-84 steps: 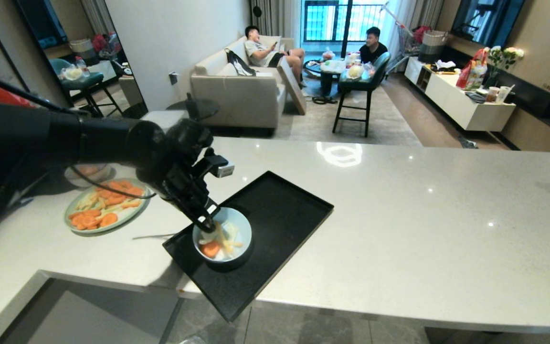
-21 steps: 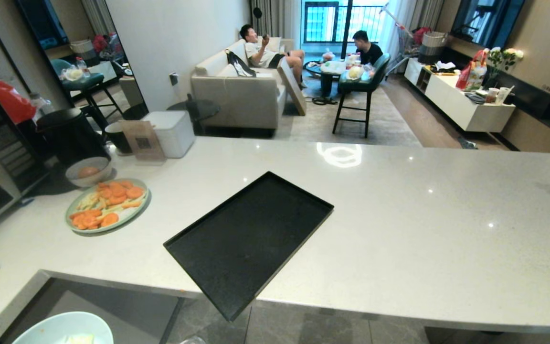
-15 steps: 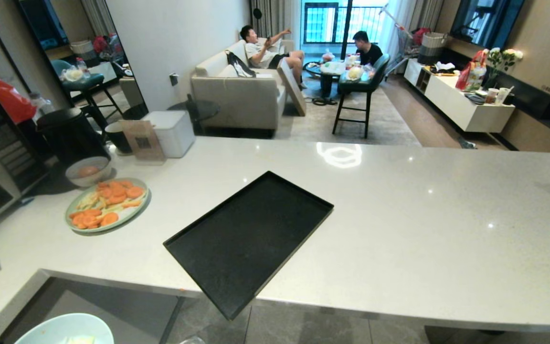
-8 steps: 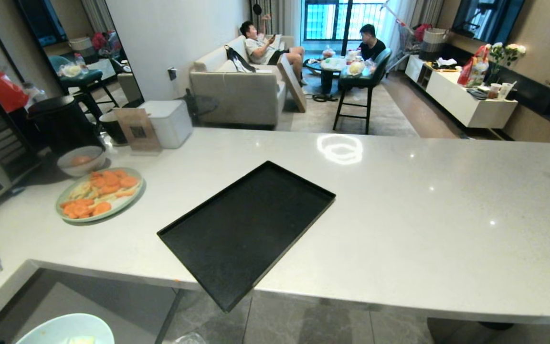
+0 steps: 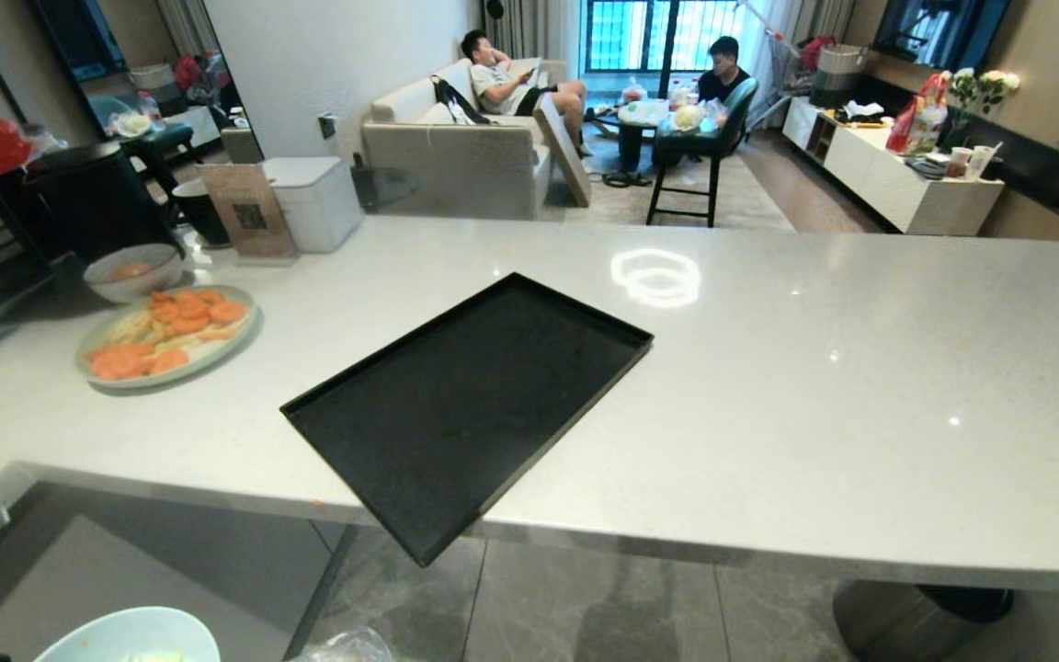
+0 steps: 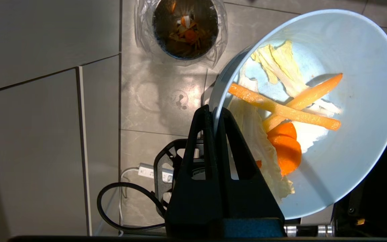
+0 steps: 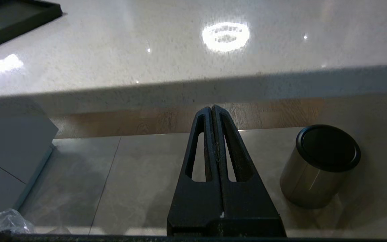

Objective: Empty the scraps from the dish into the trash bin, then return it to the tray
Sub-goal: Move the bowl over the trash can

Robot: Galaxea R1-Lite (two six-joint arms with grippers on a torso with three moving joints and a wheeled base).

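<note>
1. Black and bare, the tray [image 5: 470, 405] lies on the pale counter [image 5: 814, 368] with one corner past the near edge, probably left free for the bowl's return. One tray, one green plate [image 5: 166, 333] of carrot slices and one white bowl [image 5: 131, 271] show in the head view. Only the rim of the blue bowl [image 5: 116, 636] peeks in at the lower left, above counter level, beside a scrap of the bin's clear liner [image 5: 346, 646].

2. From the left wrist, the left gripper [image 6: 213, 116] is clamped tight on the bowl's [image 6: 358, 111] rim, one finger inside and one outside, so the bowl can be tipped. The scraps [image 6: 284, 114] are not yet poured out: two orange sticks, two carrot rounds, several pale leaf pieces. One lined bin [image 6: 185, 28] stands on the floor well beyond the bowl, already holding some scraps.

3. From the right wrist, the right gripper [image 7: 212, 114] hangs idle above counter level, fingers pressed together and empty. One steel canister [image 7: 321, 166] with a black top stands nearby.
</note>
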